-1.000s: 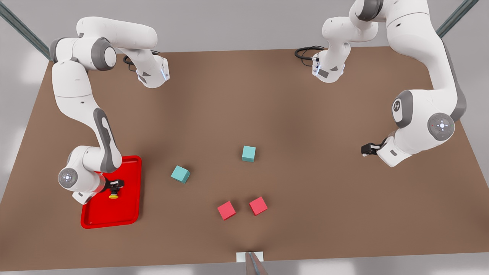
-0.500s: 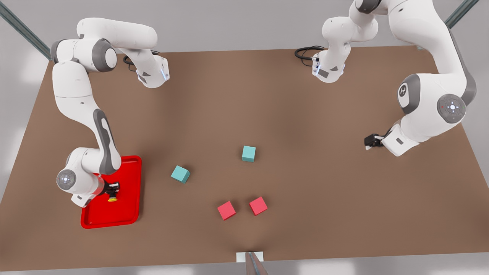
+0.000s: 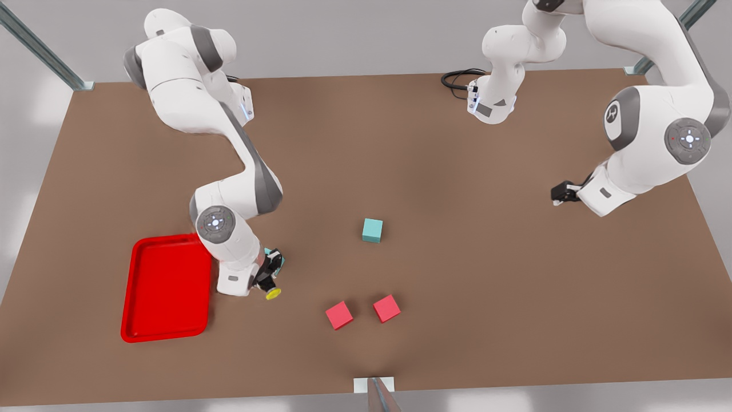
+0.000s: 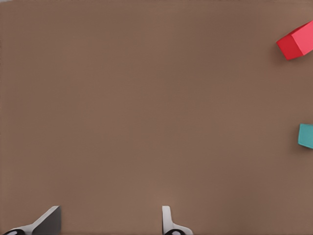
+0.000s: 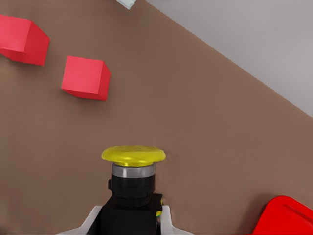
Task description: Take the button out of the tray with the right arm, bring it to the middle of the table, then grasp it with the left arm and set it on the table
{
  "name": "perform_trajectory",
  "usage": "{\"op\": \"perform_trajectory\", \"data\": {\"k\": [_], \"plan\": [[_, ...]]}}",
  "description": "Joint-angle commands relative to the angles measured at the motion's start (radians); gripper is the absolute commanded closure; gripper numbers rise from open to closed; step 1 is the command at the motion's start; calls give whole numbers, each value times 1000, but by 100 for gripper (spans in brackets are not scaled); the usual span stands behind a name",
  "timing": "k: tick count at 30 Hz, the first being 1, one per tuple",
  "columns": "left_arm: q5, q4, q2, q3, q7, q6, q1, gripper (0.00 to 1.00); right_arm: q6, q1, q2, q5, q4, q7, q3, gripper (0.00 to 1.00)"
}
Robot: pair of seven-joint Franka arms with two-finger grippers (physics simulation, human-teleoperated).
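The button (image 3: pixel 273 293) is held off the tray (image 3: pixel 166 289), just past the tray's edge toward the front view's right, above the table (image 3: pixel 434 154). In the right wrist view its black body (image 5: pixel 131 188) is clamped between the fingers of the right gripper (image 3: pixel 266 277), with the yellow cap projecting beyond the fingertips. A teal cube (image 3: pixel 278 262) is mostly hidden behind this gripper. The left gripper (image 3: pixel 562 192) is seen in the left wrist view, its fingers spread wide over bare tabletop; only the fingertips (image 4: pixel 48 220) are visible, cut off by the frame.
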Motion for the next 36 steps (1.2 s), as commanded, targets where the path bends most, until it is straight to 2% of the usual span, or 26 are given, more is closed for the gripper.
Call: {"op": "perform_trajectory", "data": {"k": [1,4,5,8,9,12,14,16,21,23,25,27,30,32,33,35,36], "plan": [[3,-2,-1,-1,-10,36,-3,0,-56,25,6,0,15,163,46,49],[4,-4,5,-1,-8,39,-3,0,10,58,95,-3,71,164,183,49],[4,-5,5,-1,-8,39,-4,0,76,123,138,-8,85,163,183,49],[4,-5,5,-1,-8,39,-4,0,177,275,393,-6,400,155,184,50],[4,-7,7,-1,-8,39,-4,0,289,295,425,-3,400,124,190,54],[4,-7,10,-1,-5,39,-4,0,522,367,517,-2,455,81,209,54],[4,-7,13,1,-4,39,-3,0,617,408,571,0,455,23,213,53],[6,-7,10,1,-2,38,-4,0,617,433,592,-3,450,-145,213,51],[16,-7,19,-1,-2,38,-4,0,475,442,600,-11,430,-480,187,45],[16,-7,19,1,-2,39,-3,0,453,483,600,-19,418,-525,141,45],[16,-7,17,1,-2,38,-3,0,406,485,598,-34,418,-546,138,41],[16,-7,17,1,-2,36,-3,0,400,491,597,-34,417,-544,138,0],[16,-7,17,1,-2,39,-3,0,239,436,480,-22,418,-477,138,0],[13,-2,19,-1,-4,41,-3,0,-34,335,313,-32,412,-367,126,0],[12,-2,17,-2,-8,41,-4,0,-116,302,255,-31,412,-376,74,0],[16,1,19,-4,-14,41,-4,0,-281,160,200,-22,412,-386,71,0],[10,2,19,-4,-19,42,-3,0,-343,53,190,-22,416,-554,72,0]]}}
